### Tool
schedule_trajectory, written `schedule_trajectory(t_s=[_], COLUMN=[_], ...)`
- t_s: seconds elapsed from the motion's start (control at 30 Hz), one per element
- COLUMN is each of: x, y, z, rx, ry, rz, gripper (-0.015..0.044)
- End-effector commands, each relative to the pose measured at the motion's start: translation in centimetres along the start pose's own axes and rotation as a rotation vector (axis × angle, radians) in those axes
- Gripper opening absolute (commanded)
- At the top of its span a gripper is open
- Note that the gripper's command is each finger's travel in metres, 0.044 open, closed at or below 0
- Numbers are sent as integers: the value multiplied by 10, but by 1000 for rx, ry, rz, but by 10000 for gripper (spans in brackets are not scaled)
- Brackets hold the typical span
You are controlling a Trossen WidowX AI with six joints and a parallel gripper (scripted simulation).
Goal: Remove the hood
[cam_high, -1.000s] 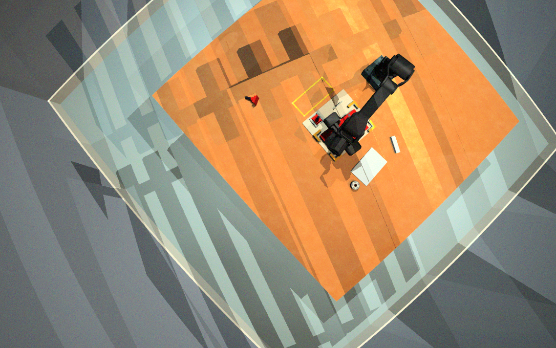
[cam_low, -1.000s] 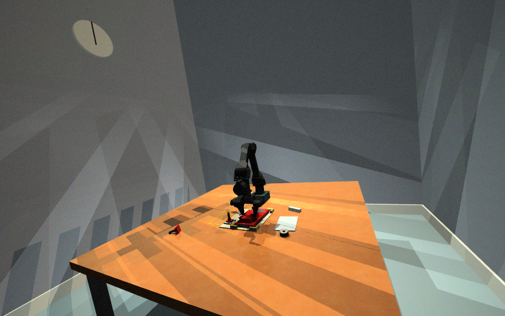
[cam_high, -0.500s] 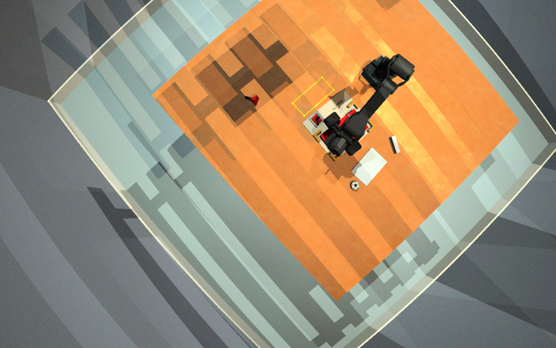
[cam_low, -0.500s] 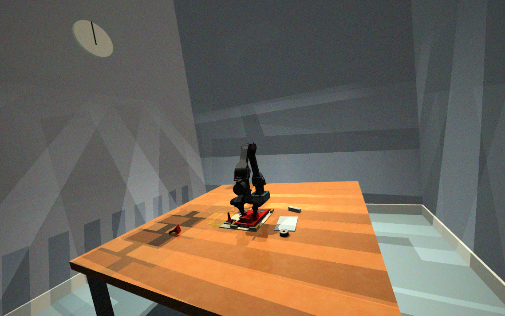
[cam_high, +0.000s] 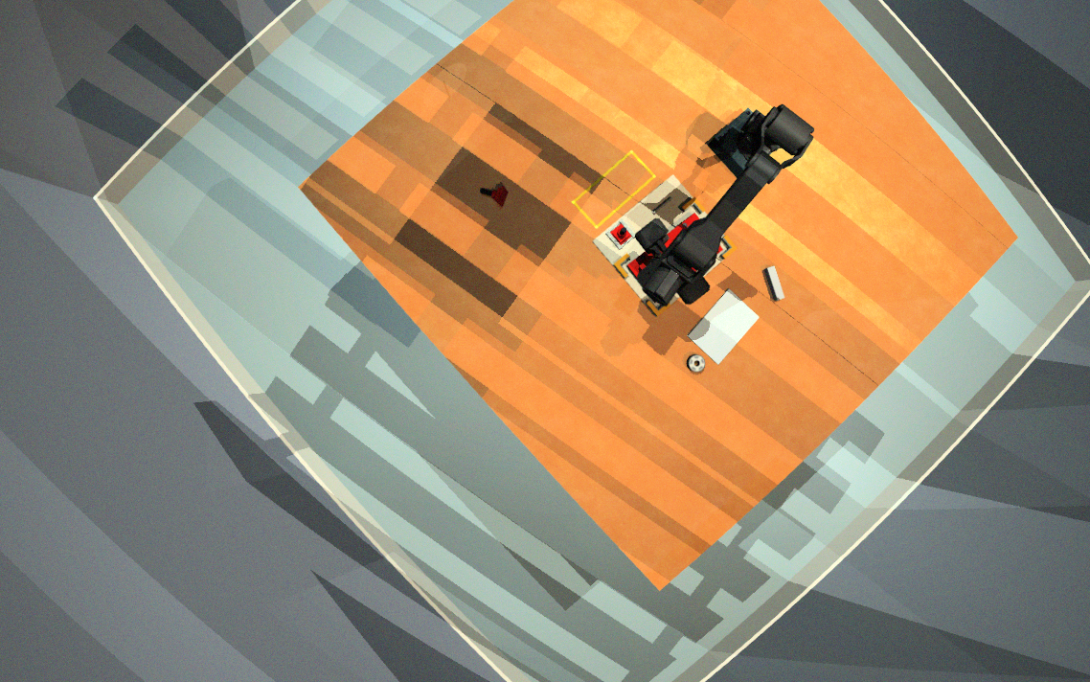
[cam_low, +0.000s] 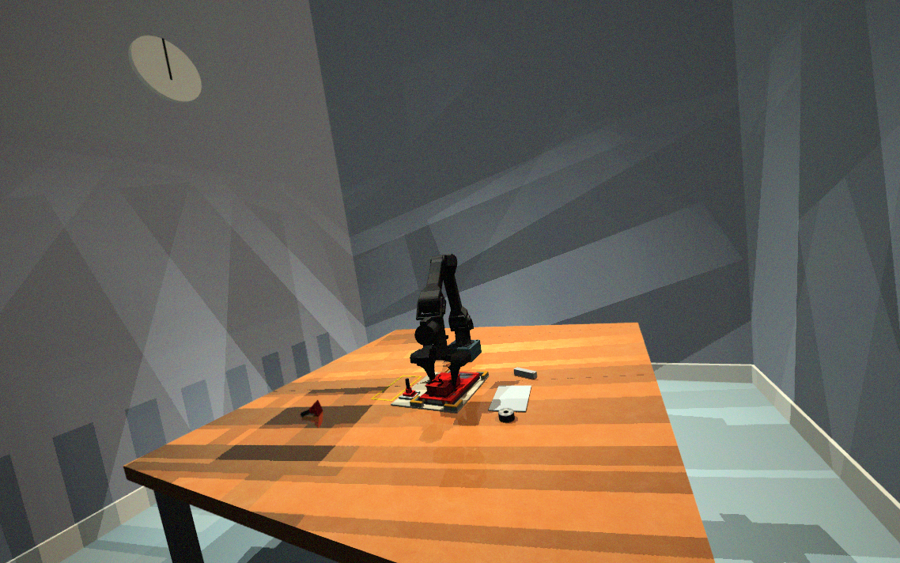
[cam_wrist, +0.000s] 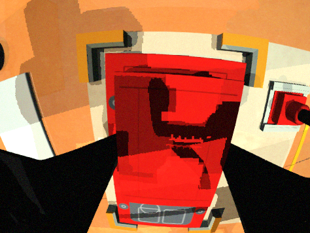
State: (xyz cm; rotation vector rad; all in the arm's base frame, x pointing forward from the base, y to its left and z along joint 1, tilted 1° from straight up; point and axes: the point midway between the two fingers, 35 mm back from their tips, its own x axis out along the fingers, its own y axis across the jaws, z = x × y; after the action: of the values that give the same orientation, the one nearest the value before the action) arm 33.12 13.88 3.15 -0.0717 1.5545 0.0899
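Jaws [cam_high: 673, 256] [cam_low: 443, 383] around the hood [cam_wrist: 183, 114] (snugly).

We see a bright red toy car [cam_high: 685, 227] [cam_low: 466, 383] [cam_wrist: 180, 196], with a grey panel traced in pale lines. Its board [cam_high: 671, 187] [cam_low: 401, 401] [cam_wrist: 173, 42] is cream, with yellow-orange and grey corner brackets [cam_wrist: 243, 40]. Our pincer [cam_high: 677, 265] [cam_low: 443, 379] [cam_wrist: 171, 143] is black. The table [cam_high: 610, 450] [cam_low: 531, 491] [cam_wrist: 183, 16] is orange, striped with brown shadows, and carries a yellow outline [cam_high: 641, 163] [cam_wrist: 299, 147].

Orange-brown wooden desk [cam_high: 610, 450] [cam_low: 531, 477], streaked with shadow. White rectangular sheet [cam_high: 724, 326] [cam_low: 510, 398] [cam_wrist: 19, 121] lies right of centre in the top view, washer-like ring [cam_high: 690, 368] [cam_low: 506, 418] just beside.
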Motion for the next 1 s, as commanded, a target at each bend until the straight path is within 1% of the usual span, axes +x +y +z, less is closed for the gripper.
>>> schedule_trajectory(t_s=[0.0,0.8,0.97], x=[-7,-22,-35], y=[0,0,0], z=[2,1,2], rx=[0,-1,-1], ry=[-12,-12,-12], rz=[3,3,3], gripper=[0,0,0])
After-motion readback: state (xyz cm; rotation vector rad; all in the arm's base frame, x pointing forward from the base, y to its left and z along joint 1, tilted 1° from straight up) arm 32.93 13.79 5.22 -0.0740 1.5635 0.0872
